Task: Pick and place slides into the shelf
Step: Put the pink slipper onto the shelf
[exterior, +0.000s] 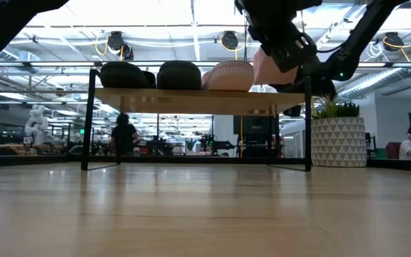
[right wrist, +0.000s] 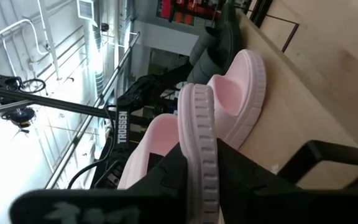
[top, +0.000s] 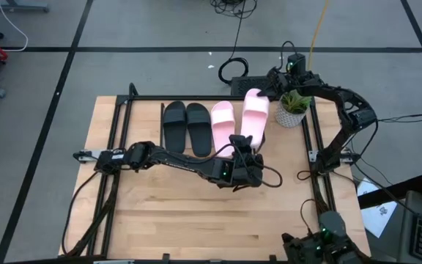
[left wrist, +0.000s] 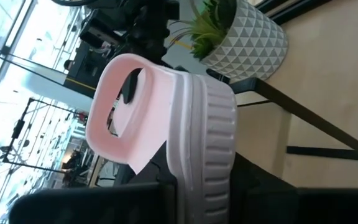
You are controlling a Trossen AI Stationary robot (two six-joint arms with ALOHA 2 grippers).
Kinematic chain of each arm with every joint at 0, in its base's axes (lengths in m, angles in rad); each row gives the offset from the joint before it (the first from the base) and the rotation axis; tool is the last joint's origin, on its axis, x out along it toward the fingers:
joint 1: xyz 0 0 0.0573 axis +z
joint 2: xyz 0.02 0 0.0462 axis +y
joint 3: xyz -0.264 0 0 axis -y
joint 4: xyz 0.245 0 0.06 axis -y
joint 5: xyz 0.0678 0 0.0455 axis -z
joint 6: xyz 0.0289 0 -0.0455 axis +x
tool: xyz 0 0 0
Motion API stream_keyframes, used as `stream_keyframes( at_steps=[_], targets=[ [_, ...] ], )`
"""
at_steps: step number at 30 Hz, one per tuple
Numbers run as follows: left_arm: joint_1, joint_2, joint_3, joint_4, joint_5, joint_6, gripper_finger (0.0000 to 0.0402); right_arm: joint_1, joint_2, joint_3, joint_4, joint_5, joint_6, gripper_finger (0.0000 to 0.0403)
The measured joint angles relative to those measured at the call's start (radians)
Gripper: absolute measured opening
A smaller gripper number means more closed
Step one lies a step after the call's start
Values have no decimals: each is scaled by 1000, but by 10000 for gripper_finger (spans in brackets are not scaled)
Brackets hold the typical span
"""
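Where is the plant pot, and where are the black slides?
Plant pot (top: 291,116): high view, on the white pot's rim under the leaves.
Black slides (top: 186,126): high view, where the pair's inner edges meet on the shelf.

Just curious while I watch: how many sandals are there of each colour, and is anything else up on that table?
Black slides: 2
Pink slides: 2
Shelf: 1
Potted plant: 1
Total: 6
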Motion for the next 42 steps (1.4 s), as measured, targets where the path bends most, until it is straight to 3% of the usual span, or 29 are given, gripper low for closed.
stream_keyframes(
  at_steps=[8, 20, 27, 31, 36, 42],
  targets=[
    [3, 0, 0, -2, -1, 0, 50, -6, 0, 0, 3, 3, -1, 54],
    [6, 0, 0, -6, 37, -7, 52, 44, 0, 2, 5, 21, 7, 95],
    [18, 0, -1, -7, 50, -57, 146, 44, 0, 2, 5, 19, 7, 96],
    [28, 0, -1, -6, 61, -48, 167, 46, 0, 2, 6, 19, 7, 96],
    [31, 0, -1, -4, 63, 5, 144, 47, 0, 2, 5, 19, 7, 96],
    [32, 0, -1, -4, 63, 15, 73, 47, 0, 2, 5, 20, 7, 96]
  ],
)
